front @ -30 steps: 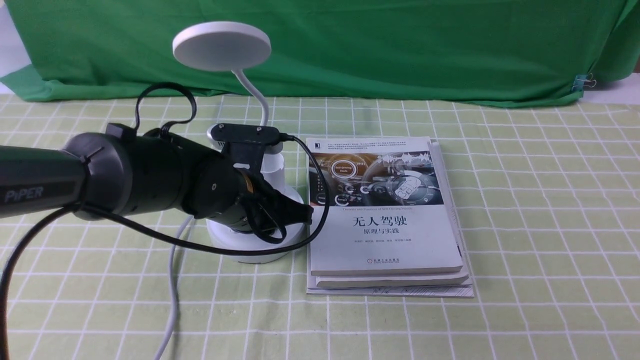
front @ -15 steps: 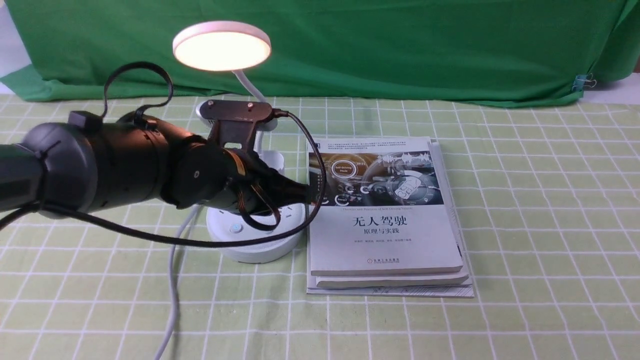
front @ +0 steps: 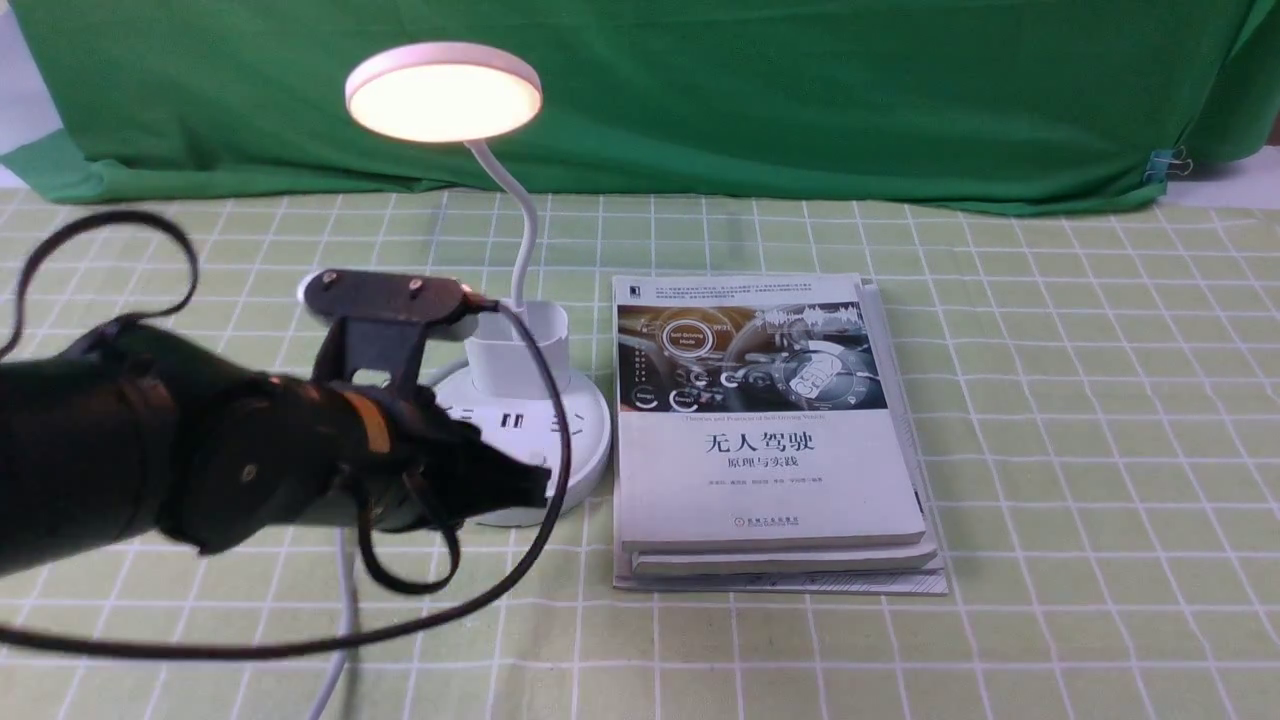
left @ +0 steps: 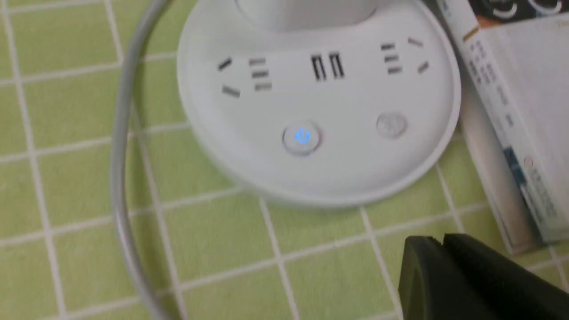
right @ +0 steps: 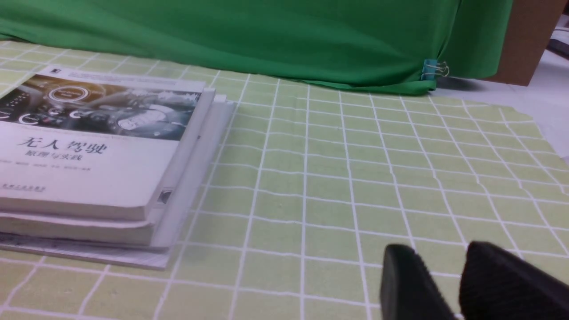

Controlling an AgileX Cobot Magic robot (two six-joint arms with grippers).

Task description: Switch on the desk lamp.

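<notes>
Our left claw (front: 535,485), pressed together, has pulled back from the desk lamp (front: 520,350). It was dark 1 second ago; now it glows on the counter (front: 1080,450) beside a book (front: 770,470) reading "无人驾驶". Our right claw (right: 440,253) is spread.

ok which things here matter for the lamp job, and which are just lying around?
Job: desk lamp, head lit; power button, glowing blue; left gripper, shut, clear of the lamp.
Lying about: stack of books; green cloth; binder clip; right gripper, open, idle.
</notes>
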